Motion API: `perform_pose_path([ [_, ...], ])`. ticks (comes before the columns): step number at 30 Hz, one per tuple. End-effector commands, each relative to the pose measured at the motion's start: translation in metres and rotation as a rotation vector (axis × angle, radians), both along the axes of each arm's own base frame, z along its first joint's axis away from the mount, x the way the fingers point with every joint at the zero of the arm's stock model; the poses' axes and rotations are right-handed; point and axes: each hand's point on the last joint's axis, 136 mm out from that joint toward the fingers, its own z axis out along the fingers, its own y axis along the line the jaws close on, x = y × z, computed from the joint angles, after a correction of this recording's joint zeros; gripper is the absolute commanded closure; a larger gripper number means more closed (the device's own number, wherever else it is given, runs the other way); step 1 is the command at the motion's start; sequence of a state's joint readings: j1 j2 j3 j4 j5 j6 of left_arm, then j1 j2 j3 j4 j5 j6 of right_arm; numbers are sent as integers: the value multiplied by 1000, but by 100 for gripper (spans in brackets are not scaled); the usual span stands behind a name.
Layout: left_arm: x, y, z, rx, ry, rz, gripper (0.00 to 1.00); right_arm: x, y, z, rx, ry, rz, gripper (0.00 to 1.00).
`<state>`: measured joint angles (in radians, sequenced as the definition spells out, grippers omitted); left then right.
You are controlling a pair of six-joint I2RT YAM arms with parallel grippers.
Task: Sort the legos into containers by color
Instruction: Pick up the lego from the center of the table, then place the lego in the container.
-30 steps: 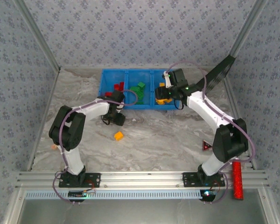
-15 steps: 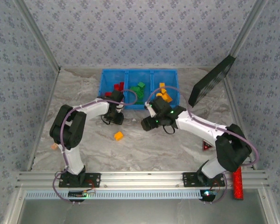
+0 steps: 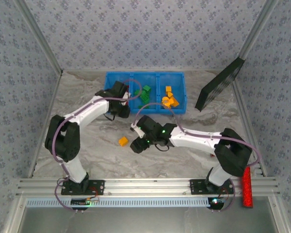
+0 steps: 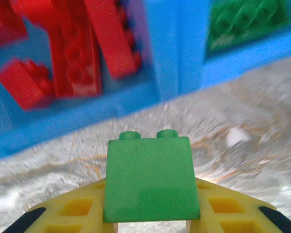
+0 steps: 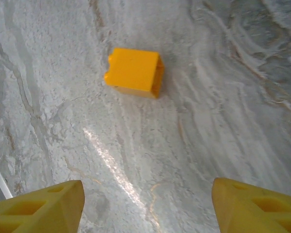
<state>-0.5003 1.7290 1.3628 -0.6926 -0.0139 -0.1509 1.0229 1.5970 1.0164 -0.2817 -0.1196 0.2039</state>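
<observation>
**A:** What did the left gripper (image 4: 152, 224) have?

**B:** It was clamped on a green brick (image 4: 152, 182), just short of the blue tray's (image 3: 178, 81) near wall. Red bricks (image 4: 77, 58) lay in the compartment beyond.

**A:** And the right gripper (image 5: 148, 213)?

**B:** Its fingers stood wide apart, holding nothing, above the desk (image 3: 97, 155). A yellow-orange brick (image 5: 134, 72) lay loose on the desk just ahead of it.

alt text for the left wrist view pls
A green lego, studs up, is gripped in the left end effector, with the marble table beyond it. Farther back, the blue tray holds red legos in one compartment and a green brick in the next.
</observation>
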Motion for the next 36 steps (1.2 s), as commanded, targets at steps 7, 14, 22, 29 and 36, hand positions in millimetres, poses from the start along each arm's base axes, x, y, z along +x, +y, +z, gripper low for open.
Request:
perform_pose_path([
  [7, 53, -37, 65, -88, -156, -31, 65, -24, 48, -15, -55, -64, 117, 20],
  [14, 117, -71, 62, -91, -209, -46, 66, -23, 51, -37, -148, -93, 95, 14],
  [22, 174, -94, 25, -50, -214, -46, 67, -11, 57, -38, -179, -132, 76, 11],
  [29, 190, -103, 5, -32, -205, -61, 66, 0, 56, -41, -198, -149, 60, 11],
  [36, 193, -104, -11, -26, -189, -60, 64, 22, 56, -37, -221, -184, 32, 11],
])
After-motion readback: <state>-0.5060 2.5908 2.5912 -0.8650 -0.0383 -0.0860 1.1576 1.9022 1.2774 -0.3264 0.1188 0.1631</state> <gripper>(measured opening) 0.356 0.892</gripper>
